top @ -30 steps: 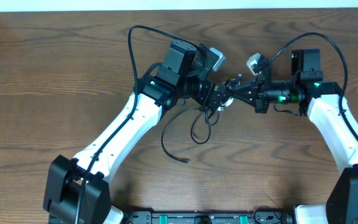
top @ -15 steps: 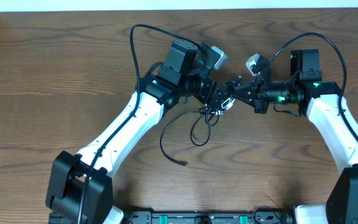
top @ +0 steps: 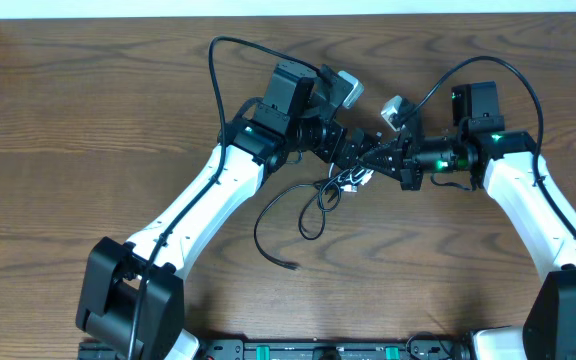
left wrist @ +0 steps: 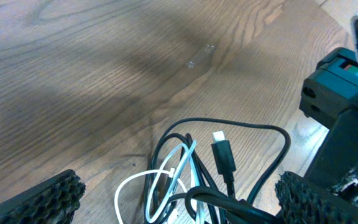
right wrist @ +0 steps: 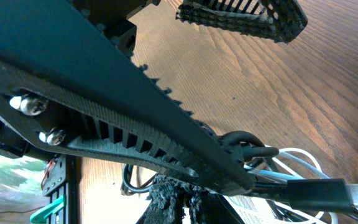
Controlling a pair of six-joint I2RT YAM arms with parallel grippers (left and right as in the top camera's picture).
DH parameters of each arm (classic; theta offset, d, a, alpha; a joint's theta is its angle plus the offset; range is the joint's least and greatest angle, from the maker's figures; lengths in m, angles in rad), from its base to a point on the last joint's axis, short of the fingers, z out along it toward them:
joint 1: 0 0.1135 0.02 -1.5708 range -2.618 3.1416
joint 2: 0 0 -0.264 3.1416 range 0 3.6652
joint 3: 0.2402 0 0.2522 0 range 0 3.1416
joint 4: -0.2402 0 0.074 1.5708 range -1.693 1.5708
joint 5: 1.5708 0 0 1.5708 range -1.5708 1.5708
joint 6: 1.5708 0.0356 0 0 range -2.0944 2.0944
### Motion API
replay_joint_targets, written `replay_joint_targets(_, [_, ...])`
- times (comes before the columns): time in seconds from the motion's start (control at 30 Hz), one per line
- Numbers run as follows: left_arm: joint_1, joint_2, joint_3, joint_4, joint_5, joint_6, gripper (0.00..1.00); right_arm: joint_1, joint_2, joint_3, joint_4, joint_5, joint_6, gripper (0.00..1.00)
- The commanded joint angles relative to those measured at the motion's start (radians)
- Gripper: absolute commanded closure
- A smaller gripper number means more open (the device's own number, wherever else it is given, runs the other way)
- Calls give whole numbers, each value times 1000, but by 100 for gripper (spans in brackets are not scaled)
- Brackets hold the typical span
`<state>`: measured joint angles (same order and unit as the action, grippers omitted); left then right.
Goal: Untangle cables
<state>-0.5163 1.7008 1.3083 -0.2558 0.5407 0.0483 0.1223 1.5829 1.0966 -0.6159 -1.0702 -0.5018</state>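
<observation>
As you look across the brown wood-grain table, the two white-shelled arms meet near its middle, over the thin black and white cables. Your left gripper hangs spread wide above the bundle, gripping nothing. Your right gripper is pinched closed on strands at the clump's edge. I judge the work barely begun: white and black loops cross in one knot, and no cord lies apart. From the knot, one black strand runs long toward the near-left, and its small black end points mostly to the right.
</observation>
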Motion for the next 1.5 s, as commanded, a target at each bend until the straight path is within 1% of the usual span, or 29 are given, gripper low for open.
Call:
replay_joint_targets(0.0, [-6, 39, 18, 2, -116, -9, 1, 28, -21, 2, -2, -153, -30, 99])
replay_joint_targets(0.1, [-1, 39, 18, -9, -158, -10, 1, 11, -21, 2, -7, -112, -20, 99])
replay_joint_targets(0.27, [22, 39, 18, -19, -168, -10, 0, -26, -21, 2, -13, -41, -15, 99])
replay_joint_targets(0.33, [39, 39, 18, -20, -169, -29, 1, -39, -21, 2, -16, -3, -15, 99])
replay_joint_targets(0.47, [82, 39, 18, -23, -188, -111, 1, -55, -21, 2, -18, 78, -15, 99])
replay_joint_targets(0.57, [110, 39, 18, -33, -187, -160, 0, -58, -21, 2, -17, 77, -16, 99])
replay_joint_targets(0.8, [111, 39, 18, -42, -177, -162, 1, -57, -21, 2, -17, 70, -15, 99])
replay_joint_targets(0.87, [111, 39, 18, -42, -127, -161, 0, -57, -21, 2, -17, 70, -15, 99])
replay_joint_targets(0.9, [111, 39, 18, -42, -69, -146, 0, -57, -21, 2, -16, 70, -16, 99])
replay_joint_targets(0.97, [111, 39, 18, -42, 1, -121, 0, -57, -21, 2, -15, 71, -16, 99])
replay_joint_targets(1.13, [111, 39, 18, -60, 138, -54, 0, -57, -21, 2, -5, 74, -5, 99])
replay_joint_targets(1.27, [111, 39, 18, -99, 258, 29, 0, -58, -21, 2, 14, 77, 21, 99])
replay_joint_targets(1.47, [111, 39, 18, -195, 290, 134, 0, -58, -21, 2, 47, 77, 61, 99])
